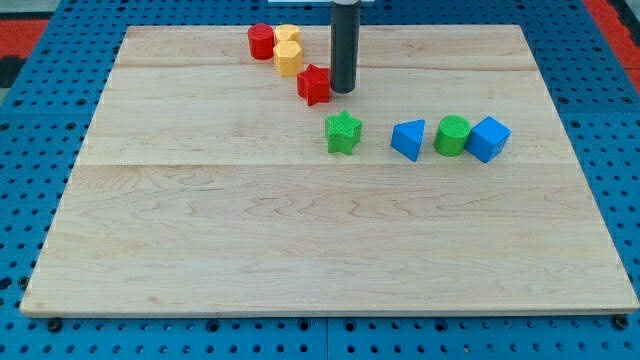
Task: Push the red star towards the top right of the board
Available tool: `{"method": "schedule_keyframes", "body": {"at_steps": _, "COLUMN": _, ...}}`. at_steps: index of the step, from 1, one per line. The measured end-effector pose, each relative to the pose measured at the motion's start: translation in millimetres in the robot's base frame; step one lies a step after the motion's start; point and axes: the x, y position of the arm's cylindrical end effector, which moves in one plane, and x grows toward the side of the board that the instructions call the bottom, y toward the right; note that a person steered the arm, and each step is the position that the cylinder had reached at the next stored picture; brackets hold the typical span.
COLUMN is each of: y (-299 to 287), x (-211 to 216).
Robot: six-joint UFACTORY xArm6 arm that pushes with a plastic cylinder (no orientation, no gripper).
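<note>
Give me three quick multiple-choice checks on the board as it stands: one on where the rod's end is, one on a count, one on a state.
1. Where is my tip relative to the red star?
A. Right beside it, on the view's right
B. Far off at the view's bottom left
C. Beyond the blue blocks

2. How many green blocks are on the board?
A. One
B. Two
C. Four

3. How do the two yellow blocks stand?
A. At opposite corners
B. Close together, seemingly touching
C. Stacked on the blue cube

Answers:
1 A: my tip sits close against the right side of the red star.
2 B: only the green star and the green cylinder are green.
3 B: the upper yellow block and lower yellow block show no gap between them, next to the red cylinder.
</note>
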Motion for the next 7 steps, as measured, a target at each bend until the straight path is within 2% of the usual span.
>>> {"method": "schedule_keyframes", "body": {"at_steps": 2, "y": -4, "x": -1}}
{"method": "schedule_keyframes", "body": {"at_steps": 3, "y": -12, "x": 20}}
{"method": "schedule_keyframes", "body": {"at_steps": 4, "y": -53, "x": 52}}
{"method": "schedule_keyframes", "body": {"at_steps": 5, "y": -126, "x": 7}}
{"method": "schedule_keyframes", "body": {"at_steps": 6, "y": -60, "x": -16}}
{"method": "schedule_keyframes", "body": {"at_steps": 7, "y": -40, "x": -11}}
